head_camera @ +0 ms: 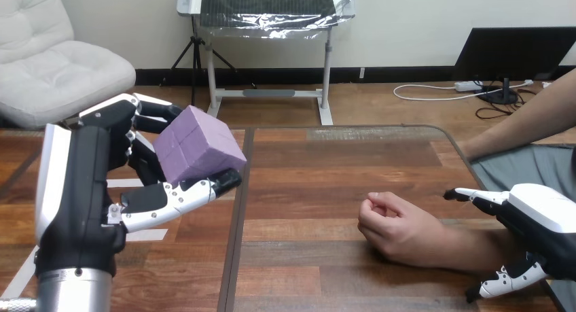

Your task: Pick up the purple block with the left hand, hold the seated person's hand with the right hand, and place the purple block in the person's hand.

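Observation:
The purple block (198, 146) is lifted above the table's left part. My left hand (102, 183) is shut on it, with fingers behind and on top of it and the thumb under its lower edge. The person's hand (392, 225) rests on the table in the middle right, loosely closed, with its forearm running off to the right. My right hand (540, 220) is at the right edge, over that forearm. Its fingers (475, 196) reach out straight on the far side and its thumb (506, 280) lies on the near side, so the hand is open.
The wooden table (306, 189) has a dark seam running front to back just right of my left hand. Another arm of the person (523, 122) comes in from the upper right, above the table's far right corner.

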